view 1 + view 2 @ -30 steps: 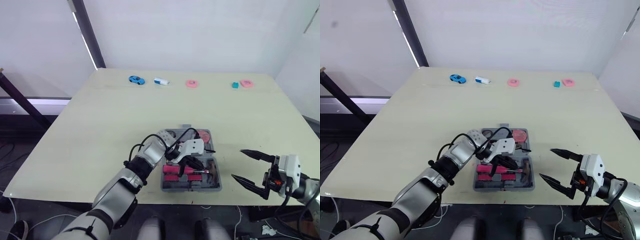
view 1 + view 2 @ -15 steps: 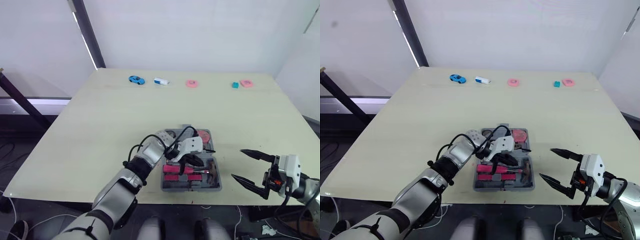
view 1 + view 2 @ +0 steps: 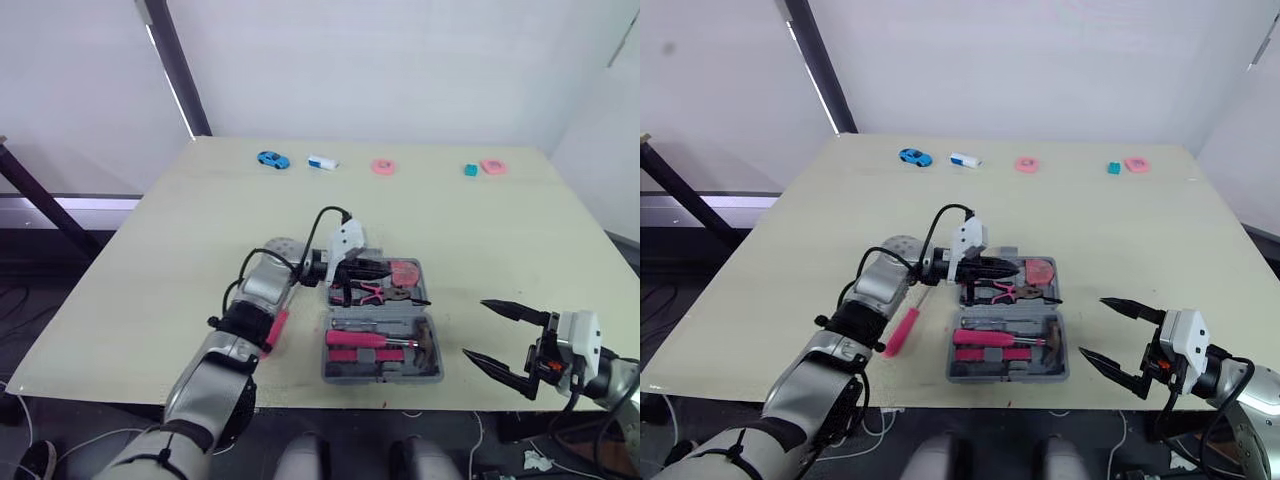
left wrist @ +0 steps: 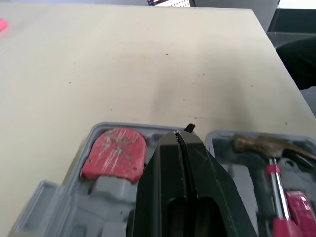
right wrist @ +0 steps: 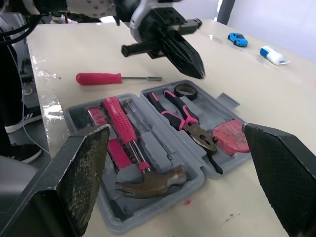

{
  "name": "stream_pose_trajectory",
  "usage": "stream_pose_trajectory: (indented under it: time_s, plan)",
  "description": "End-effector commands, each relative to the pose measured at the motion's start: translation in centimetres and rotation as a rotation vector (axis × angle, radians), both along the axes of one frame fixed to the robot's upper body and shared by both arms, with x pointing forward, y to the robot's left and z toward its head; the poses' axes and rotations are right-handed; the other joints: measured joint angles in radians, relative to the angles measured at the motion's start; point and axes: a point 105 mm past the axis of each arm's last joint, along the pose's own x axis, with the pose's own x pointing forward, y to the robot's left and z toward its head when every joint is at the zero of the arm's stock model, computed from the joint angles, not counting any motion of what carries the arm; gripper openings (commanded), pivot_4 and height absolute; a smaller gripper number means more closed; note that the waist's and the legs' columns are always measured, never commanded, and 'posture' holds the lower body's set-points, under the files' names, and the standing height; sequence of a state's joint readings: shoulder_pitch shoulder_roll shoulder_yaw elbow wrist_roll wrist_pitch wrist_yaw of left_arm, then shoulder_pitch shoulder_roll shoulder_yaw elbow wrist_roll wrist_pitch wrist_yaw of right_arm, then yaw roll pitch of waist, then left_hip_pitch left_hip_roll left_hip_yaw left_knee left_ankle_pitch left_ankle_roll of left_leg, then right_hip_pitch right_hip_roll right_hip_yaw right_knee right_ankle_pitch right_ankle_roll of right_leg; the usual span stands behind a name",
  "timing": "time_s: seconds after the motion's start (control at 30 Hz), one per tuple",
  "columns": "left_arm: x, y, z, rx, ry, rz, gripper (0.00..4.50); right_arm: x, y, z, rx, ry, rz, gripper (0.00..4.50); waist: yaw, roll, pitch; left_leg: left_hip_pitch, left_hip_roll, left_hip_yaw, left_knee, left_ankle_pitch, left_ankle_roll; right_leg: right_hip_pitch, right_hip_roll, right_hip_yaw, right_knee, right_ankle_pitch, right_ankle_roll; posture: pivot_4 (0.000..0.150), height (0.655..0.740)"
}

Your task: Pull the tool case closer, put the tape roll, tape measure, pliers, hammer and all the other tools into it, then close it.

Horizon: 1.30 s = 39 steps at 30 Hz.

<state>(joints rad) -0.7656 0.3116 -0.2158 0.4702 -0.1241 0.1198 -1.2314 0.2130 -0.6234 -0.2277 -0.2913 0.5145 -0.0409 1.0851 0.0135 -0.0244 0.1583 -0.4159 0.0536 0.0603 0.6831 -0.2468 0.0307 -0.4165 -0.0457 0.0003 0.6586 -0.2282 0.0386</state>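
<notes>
Tool case (image 5: 163,210) lies open near the front edge of the table (image 3: 200,230). Near half holds the hammer (image 5: 148,181) and a thin screwdriver (image 5: 121,129). Far half holds the pliers (image 5: 187,118), tape roll (image 5: 183,90) and red tape measure (image 5: 231,136). A loose screwdriver (image 5: 101,78) lies on the table just left of the case. Left gripper (image 4: 179,143) hovers over the far half, jaws together, empty. Right gripper (image 3: 1092,326) is right of the case, jaws wide apart.

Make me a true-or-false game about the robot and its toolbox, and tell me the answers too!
1. The tool case is open. True.
2. The hammer lies outside the case. False: it lies inside it.
3. A pink screwdriver lies on the table beside the case. True.
4. The right gripper holds the pliers. False: it is open and empty, and the pliers lie in the case.
5. The left gripper is shut. True.
</notes>
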Motion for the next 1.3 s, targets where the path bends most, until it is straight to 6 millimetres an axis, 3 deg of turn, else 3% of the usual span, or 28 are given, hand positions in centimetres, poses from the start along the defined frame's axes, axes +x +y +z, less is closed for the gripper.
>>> stream_pose_trajectory:
  time_s: [0.03, 0.33, 0.87, 1.3]
  plan:
    - [-1.3, 0.4, 2.1, -0.055, -0.055, -0.07, 0.02, 0.0, -0.1, 0.5, 0.001, -0.028, 0.002, 4.5, 0.0, 0.0, 0.0, 0.0, 0.0, 0.0, 0.0, 0.0, 0.0, 0.0, 0.0, 0.0, 0.0, 0.0, 0.0, 0.15, 0.7395]
    - [-3.7, 1.7, 0.6, 0.019, -0.087, -0.127, 0.02, 0.0, -0.1, 0.5, 0.001, -0.025, 0.003, 4.5, -0.001, 0.0, 0.0, 0.001, 0.0, 0.0, 0.0, 0.0, 0.0, 0.0, 0.0, 0.0, 0.0, 0.0, 0.0, 0.15, 0.7395]
    - [-5.8, 0.3, -4.1, 0.106, -0.051, -0.238, 0.02, 0.0, -0.2, 0.6, -0.004, -0.028, -0.004, 4.5, 0.001, 0.0, 0.0, 0.001, 0.0, 0.001, 0.0, 0.0, 0.0, 0.001, 0.0, 0.0, 0.0, 0.0, 0.0, 0.15, 0.7395]
    - [-5.4, 0.0, -6.3, 0.172, -0.059, -0.261, 0.02, 0.0, -0.3, 0.6, -0.005, -0.029, -0.005, 4.5, 0.001, 0.0, 0.0, 0.001, 0.0, 0.0, 0.0, 0.0, 0.0, 0.0, 0.0, 0.0, 0.0, 0.0, 0.0, 0.15, 0.7395]
